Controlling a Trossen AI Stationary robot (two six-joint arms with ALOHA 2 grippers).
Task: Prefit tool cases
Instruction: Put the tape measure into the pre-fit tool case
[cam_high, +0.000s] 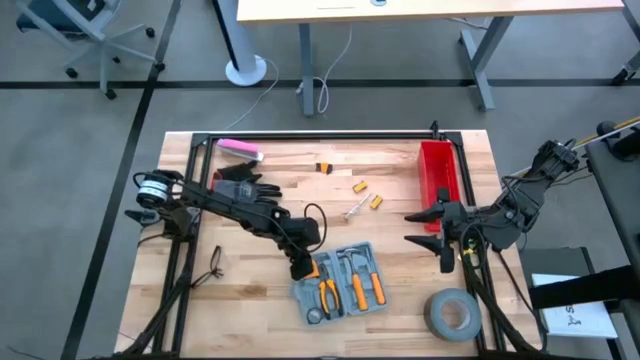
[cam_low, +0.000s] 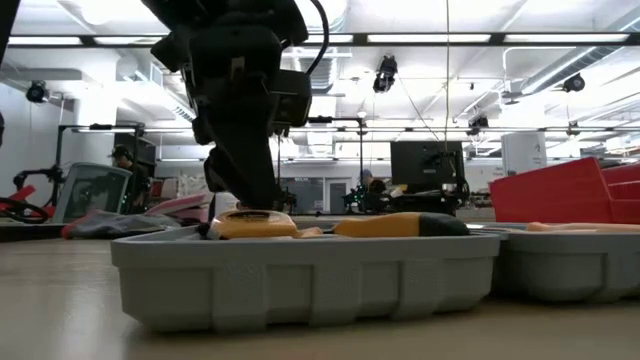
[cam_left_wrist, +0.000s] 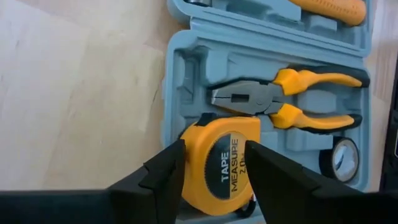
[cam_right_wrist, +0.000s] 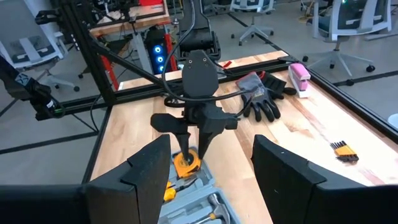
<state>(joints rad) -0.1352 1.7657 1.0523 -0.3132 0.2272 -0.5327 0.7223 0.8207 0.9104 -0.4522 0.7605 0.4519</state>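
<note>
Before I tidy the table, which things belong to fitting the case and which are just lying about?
In the job:
tool case
tape measure, held by the left gripper
pliers

Lying about:
red bin
grey tape roll
black gloves
pink block

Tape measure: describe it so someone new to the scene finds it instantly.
Start at the open grey-blue tool case near the front middle of the wooden table. At its left end, the left gripper holds a tape measure between its fingers over a moulded slot, beside the pliers. It is the only rounded yellow block, with a black label reading TAPE MEASURE.
</note>
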